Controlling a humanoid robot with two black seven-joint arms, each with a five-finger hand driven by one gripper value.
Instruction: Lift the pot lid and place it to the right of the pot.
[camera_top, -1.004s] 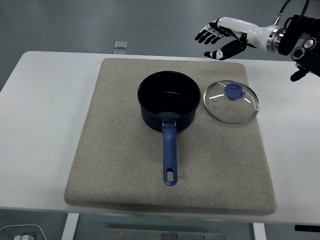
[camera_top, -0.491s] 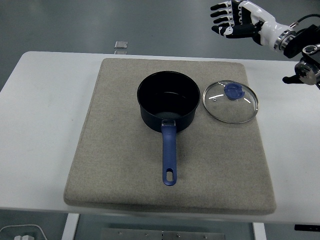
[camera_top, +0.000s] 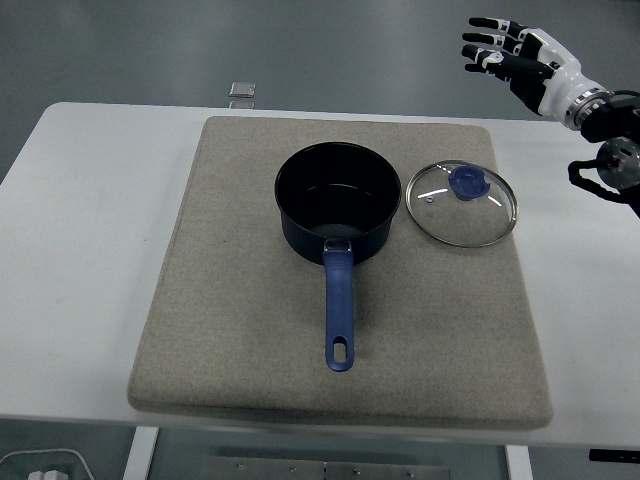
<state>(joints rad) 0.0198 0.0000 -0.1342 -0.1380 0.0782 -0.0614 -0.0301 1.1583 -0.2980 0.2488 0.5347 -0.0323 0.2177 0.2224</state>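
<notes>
Glass, with a blue knob, the pot lid (camera_top: 462, 203) lies flat on the grey mat (camera_top: 240, 340) near its right edge, just beside the dark blue pot (camera_top: 337, 205) on the pot's right. The pot stands open near the mat's middle, its blue handle pointing toward the near edge. The right hand (camera_top: 525, 60) hangs beyond the table's (camera_top: 80, 230) far right corner, fingers spread, holding nothing.

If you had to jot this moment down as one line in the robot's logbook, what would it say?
lid: flat on mat, right of pot | pot: uncovered | right hand: open, raised, empty | left hand: unseen
</notes>
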